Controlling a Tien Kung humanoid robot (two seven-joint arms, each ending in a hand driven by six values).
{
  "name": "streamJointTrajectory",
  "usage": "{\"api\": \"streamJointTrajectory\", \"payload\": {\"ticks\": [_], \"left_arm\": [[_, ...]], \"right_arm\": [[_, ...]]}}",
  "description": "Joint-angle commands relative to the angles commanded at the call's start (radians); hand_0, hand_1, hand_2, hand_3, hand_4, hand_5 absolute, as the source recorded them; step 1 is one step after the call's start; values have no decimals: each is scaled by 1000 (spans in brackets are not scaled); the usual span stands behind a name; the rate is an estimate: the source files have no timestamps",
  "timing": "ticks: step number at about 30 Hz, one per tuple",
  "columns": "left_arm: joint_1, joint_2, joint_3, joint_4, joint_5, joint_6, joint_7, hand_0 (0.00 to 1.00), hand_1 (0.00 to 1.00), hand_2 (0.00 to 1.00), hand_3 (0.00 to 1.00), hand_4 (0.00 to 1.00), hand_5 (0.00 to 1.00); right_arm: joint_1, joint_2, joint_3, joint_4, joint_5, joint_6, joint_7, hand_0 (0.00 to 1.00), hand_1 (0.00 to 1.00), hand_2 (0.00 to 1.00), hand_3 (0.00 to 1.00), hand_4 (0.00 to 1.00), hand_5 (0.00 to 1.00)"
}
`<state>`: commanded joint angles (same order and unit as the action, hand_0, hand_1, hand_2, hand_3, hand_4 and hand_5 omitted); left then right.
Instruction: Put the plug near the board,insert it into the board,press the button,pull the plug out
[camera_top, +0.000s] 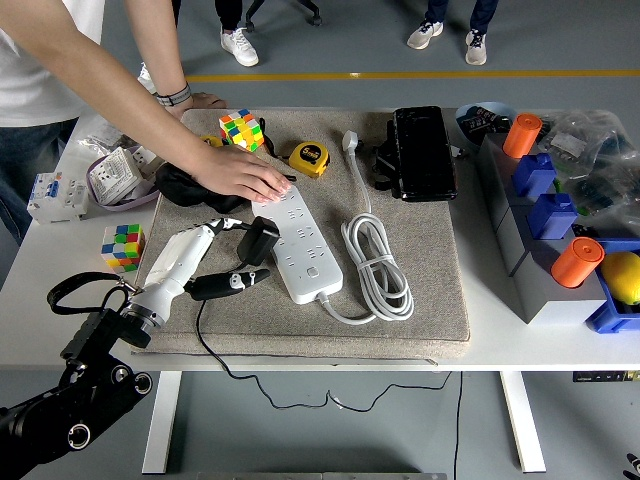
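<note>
My left hand (232, 262) is open around the black plug (259, 240), just beside the white power strip (300, 245).

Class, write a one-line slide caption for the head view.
A person's hand steadies the white power strip while the robot's left hand is open around a black plug beside it.

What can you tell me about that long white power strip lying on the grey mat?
The long white plastic power strip lies flat and slanted on the grey felt mat, with rows of sockets along its top. Its thick white cable leaves the near end and lies coiled to the right. A person's hand presses down on its far end. A black plug rests against its left edge, with the robot's left hand beside it.
</note>
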<state>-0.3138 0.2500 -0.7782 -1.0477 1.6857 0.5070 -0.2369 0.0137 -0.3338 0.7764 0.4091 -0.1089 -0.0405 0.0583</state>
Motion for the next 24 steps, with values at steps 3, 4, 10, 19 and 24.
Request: {"api": "streamJointTrajectory", "payload": {"ticks": [3, 4, 10, 19, 24], "left_arm": [[-5, -5, 1, 5, 1, -1, 5, 783, 792, 796, 757, 981, 680], [-7, -7, 2, 7, 0, -1, 5, 783, 792, 796, 757, 981, 680], [-24, -18, 9, 32, 5, -7, 25, 783, 793, 799, 756, 973, 688], [-28, -18, 20, 16, 4, -17, 34, 778, 789, 793, 755, 968, 696], [-39, -17, 38, -3, 0, -17, 33, 773, 786, 789, 751, 967, 698]], "right_arm": [[1, 1, 4, 0, 0, 0, 1, 605, 658, 630, 514, 815, 506], [1, 2, 5, 0, 0, 0, 1, 605, 658, 630, 514, 815, 506], [2, 3, 10, 2, -1, 0, 1, 605, 657, 628, 512, 815, 506], [-2, 3, 16, 2, -2, -1, 1, 603, 656, 627, 514, 815, 506], [-1, 5, 18, 3, -5, -1, 3, 602, 656, 626, 513, 815, 506]]}}
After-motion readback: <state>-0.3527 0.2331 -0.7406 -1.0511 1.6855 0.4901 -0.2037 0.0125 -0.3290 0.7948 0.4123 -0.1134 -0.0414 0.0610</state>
